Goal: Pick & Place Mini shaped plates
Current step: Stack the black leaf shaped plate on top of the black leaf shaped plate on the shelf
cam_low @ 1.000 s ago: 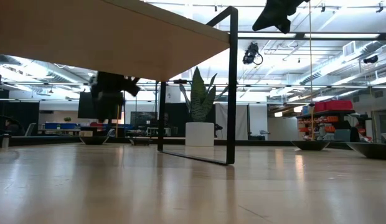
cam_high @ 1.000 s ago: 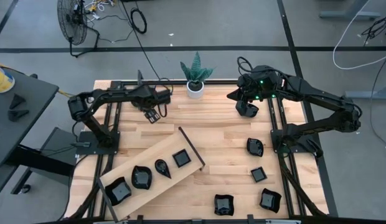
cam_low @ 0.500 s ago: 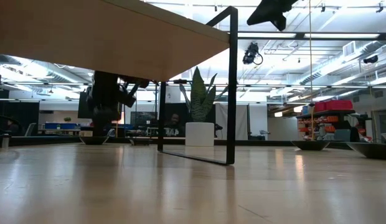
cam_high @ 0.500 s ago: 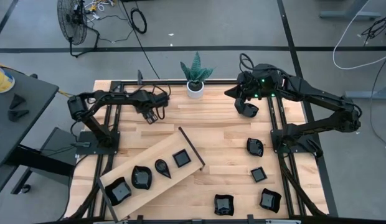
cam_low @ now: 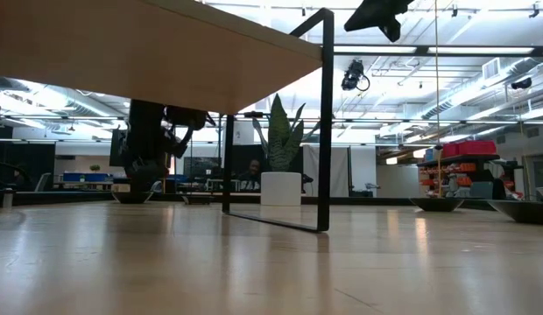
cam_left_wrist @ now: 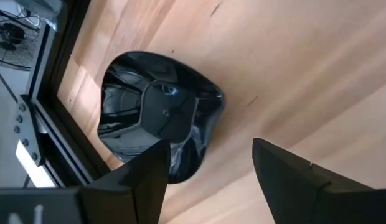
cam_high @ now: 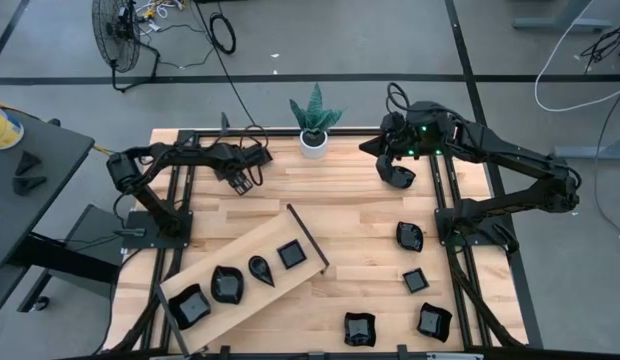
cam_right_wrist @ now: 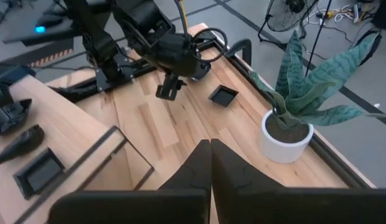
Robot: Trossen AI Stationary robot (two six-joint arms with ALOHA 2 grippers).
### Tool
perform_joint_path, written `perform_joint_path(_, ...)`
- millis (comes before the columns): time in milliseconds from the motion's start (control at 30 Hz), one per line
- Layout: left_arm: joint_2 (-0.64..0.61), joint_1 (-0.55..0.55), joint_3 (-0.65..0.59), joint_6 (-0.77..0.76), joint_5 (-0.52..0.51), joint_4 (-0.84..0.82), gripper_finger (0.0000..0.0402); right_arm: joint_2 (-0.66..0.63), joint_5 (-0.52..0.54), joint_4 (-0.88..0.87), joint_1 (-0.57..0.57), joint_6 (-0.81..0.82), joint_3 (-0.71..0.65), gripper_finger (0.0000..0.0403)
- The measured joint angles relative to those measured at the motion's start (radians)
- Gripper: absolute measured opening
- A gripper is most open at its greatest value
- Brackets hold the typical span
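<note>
The mini shaped plates are glossy black dishes. Four lie on the light wooden board (cam_high: 240,280), and several more rest flat on the table's right half, among them a plate (cam_high: 410,237) and a square one (cam_high: 416,280). My left gripper (cam_left_wrist: 208,180) is open and hovers over a rounded plate (cam_left_wrist: 159,115) that lies flat beside the black frame rail at the far left. A small square plate (cam_right_wrist: 224,95) lies nearby. My right gripper (cam_right_wrist: 210,163) is shut and holds nothing, raised near the far right (cam_high: 395,172).
A white pot with a green plant (cam_high: 313,128) stands at the far edge between the arms. The wooden board rests slanted on a black metal stand (cam_low: 324,122) at the near left. Black frame rails (cam_high: 185,190) run along both sides of the table.
My left gripper has come down a little toward the plate and turned about its wrist, staying open. My right arm has hardly moved.
</note>
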Motion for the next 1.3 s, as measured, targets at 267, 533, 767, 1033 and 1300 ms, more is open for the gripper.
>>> perform_joint_path(267, 0.0, 0.018, -0.012, 0.048, -0.002, 0.016, 0.0221, 0.0, 0.0, 0.022, 0.0, 0.009, 0.0, 0.0004)
perform_joint_path(533, 0.0, 0.018, -0.012, 0.052, 0.058, 0.017, 0.0148, 0.0, 0.0, 0.022, 0.0, 0.011, 0.0, 0.0004)
perform_joint_path(767, 0.0, 0.032, -0.012, 0.053, 0.069, 0.027, 0.0085, 0.0, 0.0, 0.022, 0.0, 0.011, 0.0, 0.0004)
perform_joint_path(1033, 0.0, 0.041, -0.012, 0.051, 0.095, 0.027, 0.0031, 0.0, 0.0, 0.022, 0.0, 0.011, 0.0, 0.0004)
perform_joint_path(1300, 0.0, 0.038, -0.011, 0.025, 0.121, 0.009, 0.0005, 0.0, 0.0, 0.021, 0.0, 0.011, 0.0, 0.0004)
